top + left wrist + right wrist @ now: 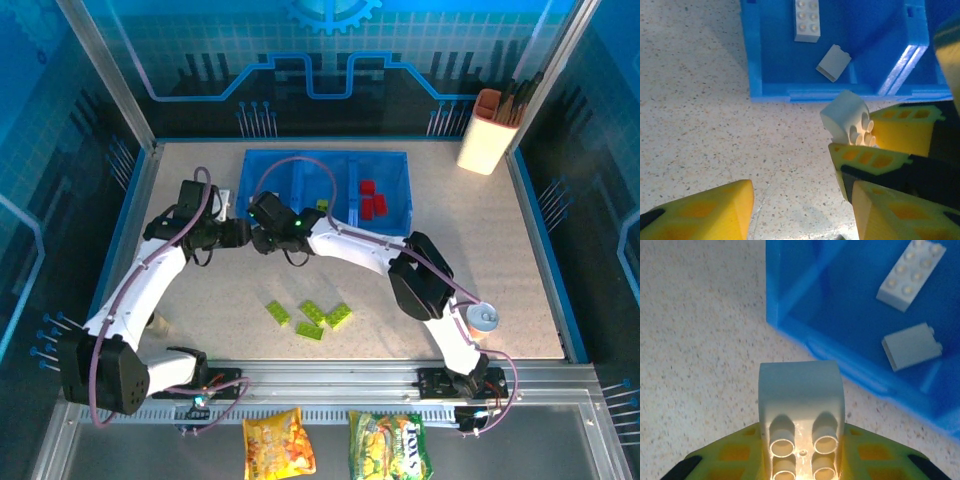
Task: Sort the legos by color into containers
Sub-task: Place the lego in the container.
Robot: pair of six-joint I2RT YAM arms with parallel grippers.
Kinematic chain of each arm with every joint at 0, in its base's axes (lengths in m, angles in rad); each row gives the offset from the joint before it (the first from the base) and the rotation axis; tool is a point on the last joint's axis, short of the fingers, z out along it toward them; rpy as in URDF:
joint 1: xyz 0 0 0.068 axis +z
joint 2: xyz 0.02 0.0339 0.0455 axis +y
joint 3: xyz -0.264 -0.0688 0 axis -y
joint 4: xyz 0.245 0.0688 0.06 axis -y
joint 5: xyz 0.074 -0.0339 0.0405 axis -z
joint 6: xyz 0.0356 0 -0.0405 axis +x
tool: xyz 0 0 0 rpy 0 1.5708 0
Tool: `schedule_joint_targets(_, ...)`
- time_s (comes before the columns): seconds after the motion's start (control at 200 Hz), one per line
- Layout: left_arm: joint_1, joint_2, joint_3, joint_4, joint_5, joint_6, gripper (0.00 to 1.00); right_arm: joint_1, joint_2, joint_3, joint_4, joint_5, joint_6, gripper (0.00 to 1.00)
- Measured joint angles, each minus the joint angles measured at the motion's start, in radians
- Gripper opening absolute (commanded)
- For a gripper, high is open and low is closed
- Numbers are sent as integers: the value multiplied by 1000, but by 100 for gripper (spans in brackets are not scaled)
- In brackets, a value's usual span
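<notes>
Right gripper (801, 452) is clamped on a white brick (800, 390), held just outside the near wall of the tray (840, 365). Left gripper (800, 212) has its fingers apart, empty. Judgement: clear the wall, centre over the compartment holding two white bricks (910, 275), and release low.

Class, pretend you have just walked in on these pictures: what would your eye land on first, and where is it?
The white brick clamped in the right pincer, just outside the near wall of the blue tray. Next, the red bricks in the tray's right compartment and the lime green bricks loose on the table nearer the arms.
</notes>
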Motion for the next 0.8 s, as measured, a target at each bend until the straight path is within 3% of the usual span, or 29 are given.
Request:
schedule_joint_targets(0.345, 3, -3, -2, 9, 22, -8, 56, -40, 120, 137, 120, 37, 0, 27)
schedule_joint_targets(0.59, -3, -9, -2, 12, 41, -8, 55, -48, 266, 320, 127, 39, 5, 27)
schedule_joint_targets(0.8, -3, -9, -2, 15, 45, -8, 56, -48, 300, 357, 125, 45, 13, 27)
